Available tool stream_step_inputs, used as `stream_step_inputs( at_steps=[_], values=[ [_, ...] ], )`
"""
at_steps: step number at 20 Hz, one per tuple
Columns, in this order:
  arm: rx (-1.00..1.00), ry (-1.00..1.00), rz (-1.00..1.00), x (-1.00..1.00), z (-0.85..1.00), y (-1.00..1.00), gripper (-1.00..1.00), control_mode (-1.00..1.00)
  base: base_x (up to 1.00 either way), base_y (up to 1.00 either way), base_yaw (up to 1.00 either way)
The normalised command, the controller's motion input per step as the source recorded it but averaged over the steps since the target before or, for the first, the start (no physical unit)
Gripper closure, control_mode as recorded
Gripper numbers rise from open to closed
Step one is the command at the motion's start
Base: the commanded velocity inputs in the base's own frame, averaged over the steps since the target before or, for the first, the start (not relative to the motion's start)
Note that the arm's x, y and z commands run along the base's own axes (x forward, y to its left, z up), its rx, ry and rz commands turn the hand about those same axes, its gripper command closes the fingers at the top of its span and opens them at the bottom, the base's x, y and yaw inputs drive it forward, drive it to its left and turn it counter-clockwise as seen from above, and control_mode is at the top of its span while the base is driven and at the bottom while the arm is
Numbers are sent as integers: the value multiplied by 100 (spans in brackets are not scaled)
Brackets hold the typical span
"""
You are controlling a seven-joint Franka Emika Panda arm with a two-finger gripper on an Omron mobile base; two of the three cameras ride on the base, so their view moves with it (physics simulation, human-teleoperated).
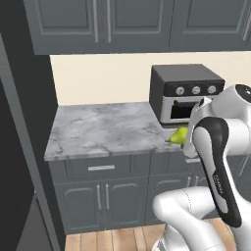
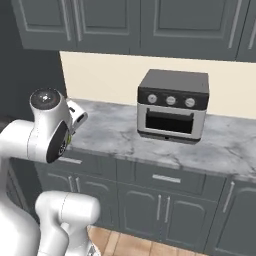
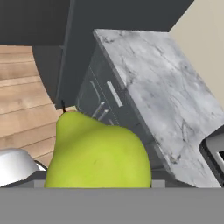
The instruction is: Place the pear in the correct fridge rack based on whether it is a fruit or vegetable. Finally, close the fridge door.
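Note:
The yellow-green pear (image 3: 97, 153) sits large and close in the hand view, its short dark stem pointing up-left. My gripper (image 1: 184, 141) is shut on it, and the fruit hides the fingertips. In the left base view the pear (image 1: 178, 135) peeks out from behind my forearm, level with the counter's front edge, right beside the toaster oven. A tall dark-grey fridge side (image 1: 17, 147) stands at the far left. The fridge rack and the inside of the fridge door are out of view.
A grey marble counter (image 1: 103, 130) runs over dark cabinets with drawers (image 1: 101, 167). A dark toaster oven (image 2: 172, 106) stands on it against the cream wall. Upper cabinets (image 1: 122, 22) hang overhead. Wooden floor (image 3: 22, 92) lies below.

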Motion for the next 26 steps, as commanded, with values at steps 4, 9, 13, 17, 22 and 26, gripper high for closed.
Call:
stream_step_inputs(
  at_steps=[4, 9, 13, 17, 22, 26],
  values=[
    [0, 0, 0, 0, 0, 0, 100, 100, -81, -25, 35],
    [0, 0, 0, 0, 0, 0, 100, 100, -81, -39, 46],
    [0, 0, 0, 0, 0, 0, 100, 100, -89, -42, 53],
    [0, 0, 0, 0, 0, 0, 100, 100, -76, -9, 57],
    [0, 0, 0, 0, 0, 0, 100, 100, -52, 1, 71],
    [0, 0, 0, 0, 0, 0, 100, 100, -22, -29, 86]
  ],
)
